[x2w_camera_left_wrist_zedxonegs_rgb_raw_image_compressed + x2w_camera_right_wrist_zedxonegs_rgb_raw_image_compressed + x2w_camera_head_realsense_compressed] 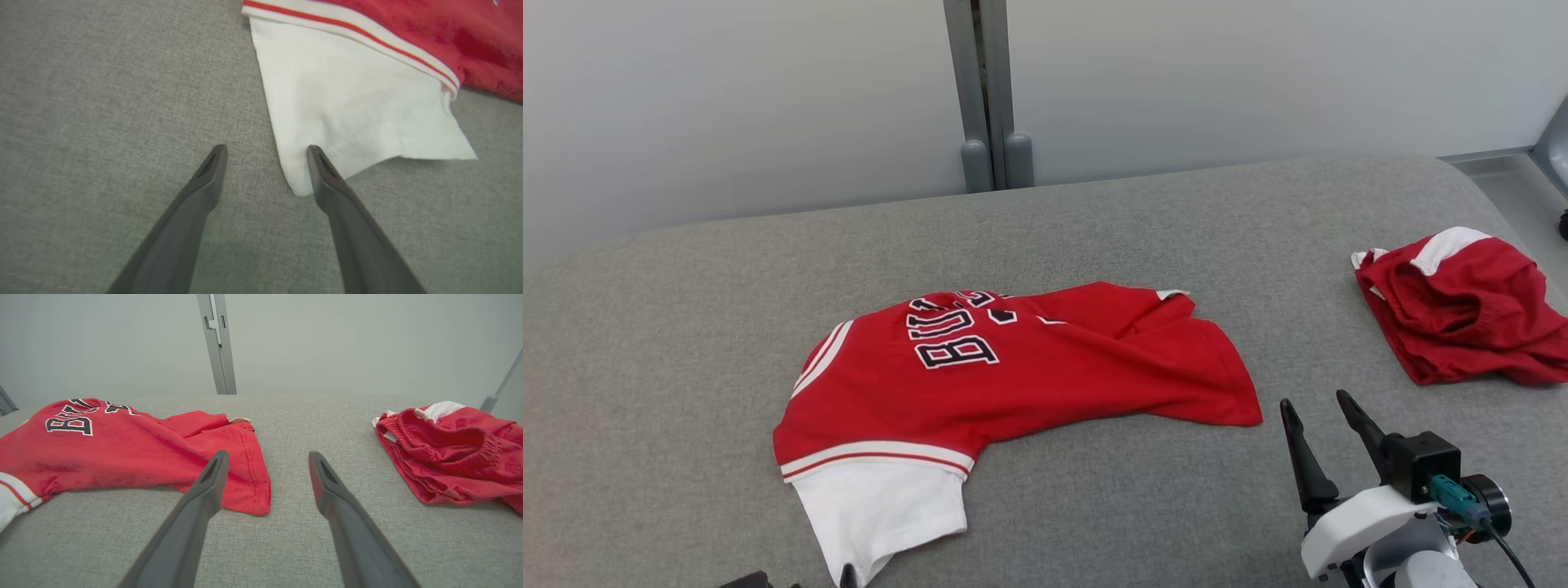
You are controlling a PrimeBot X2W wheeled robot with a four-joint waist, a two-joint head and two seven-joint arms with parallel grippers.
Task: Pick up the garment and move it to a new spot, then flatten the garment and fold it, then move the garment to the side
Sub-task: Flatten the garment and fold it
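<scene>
Starting the pick-up, the left pincer (265,149) is straddling, released, the white sleeve (347,110) edge of the red jersey (1029,367) lying rumpled on the tabletop (1094,229), the right pincer (267,453) gaping beside its hem (253,490); the left probably needs just closing, the right lowering and closing.

You've got open grey padded table (686,327) along the far edge & toward the left edge. Red jersey (1054,367) blocks the mid, its white sleeve (882,506) toward the near edge. Red shorts (1462,318) block the right edge. Bare lane btwn the two.
</scene>
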